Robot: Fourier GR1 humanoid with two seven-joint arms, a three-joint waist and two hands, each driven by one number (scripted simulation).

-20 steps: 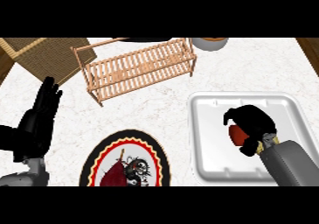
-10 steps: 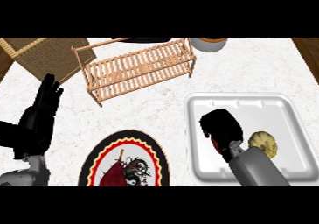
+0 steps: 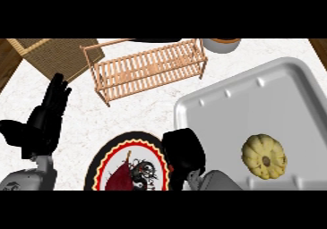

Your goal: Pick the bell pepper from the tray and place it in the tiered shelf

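Yellow squash (image 3: 264, 156) sits in tray (image 3: 225, 112), patterned plate (image 3: 113, 156) beside right robot hand (image 3: 184, 152).

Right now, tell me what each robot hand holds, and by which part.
Left robot hand: nothing. Right robot hand: the red round item, by which part cannot be told, as the fingers hide it.

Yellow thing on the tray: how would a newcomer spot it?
Find the big grey tray at the right of the counter. In it lies a round, ridged, pale yellow squash, the tray's only visible item, just right of the black right hand.

Bright, even light covers the pale counter (image 3: 149, 114), with soft shading round the tray (image 3: 222, 118).
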